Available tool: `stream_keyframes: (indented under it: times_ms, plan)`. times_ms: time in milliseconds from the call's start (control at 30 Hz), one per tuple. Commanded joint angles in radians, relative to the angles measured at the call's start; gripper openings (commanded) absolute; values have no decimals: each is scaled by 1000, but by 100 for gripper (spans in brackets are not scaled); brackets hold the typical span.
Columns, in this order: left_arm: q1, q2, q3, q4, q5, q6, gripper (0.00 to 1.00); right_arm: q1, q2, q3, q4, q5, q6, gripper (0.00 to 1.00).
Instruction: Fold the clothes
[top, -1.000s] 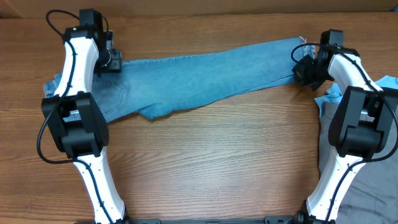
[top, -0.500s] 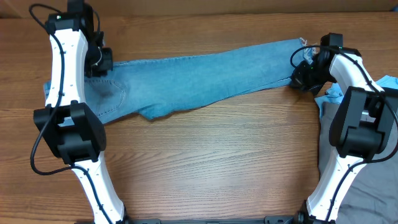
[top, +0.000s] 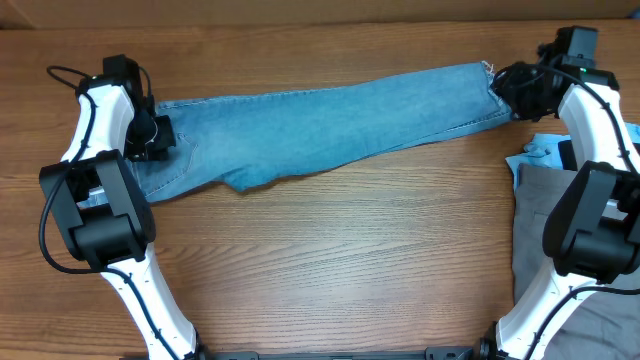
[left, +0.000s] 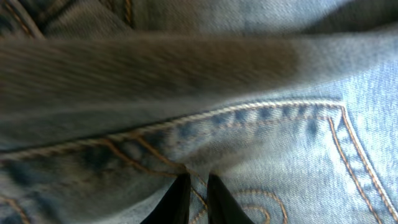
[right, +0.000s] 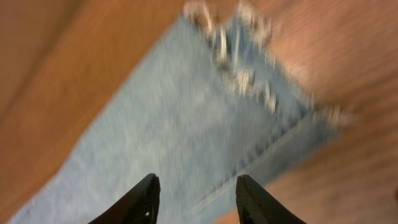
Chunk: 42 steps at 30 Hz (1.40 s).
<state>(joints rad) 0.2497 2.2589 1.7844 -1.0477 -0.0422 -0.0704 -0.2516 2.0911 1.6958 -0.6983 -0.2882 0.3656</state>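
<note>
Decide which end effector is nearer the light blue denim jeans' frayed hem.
Right: the right end effector is at the frayed hem; the left end effector at the jeans' pocket end.

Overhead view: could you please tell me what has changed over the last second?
The left end effector slid along the waist of the jeans towards the near edge and closed on denim. The right end effector opened, let go of the frayed hem and drew back. The jeans stay stretched across the table.
</note>
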Motion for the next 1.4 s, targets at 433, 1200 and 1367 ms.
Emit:
stream_keyframes:
  times_ms: [433, 1200, 1367]
  plan:
    - [38, -3, -72, 85, -27, -24, 14, -13, 195, 5, 104, -5, -22, 67]
    - [38, -3, -72, 81, -17, -23, 18, -34, 205, 6, 180, -102, -22, 4]
    - [38, -3, -72, 81, -17, -23, 19, -86, 176, 6, 158, -145, -23, 4]
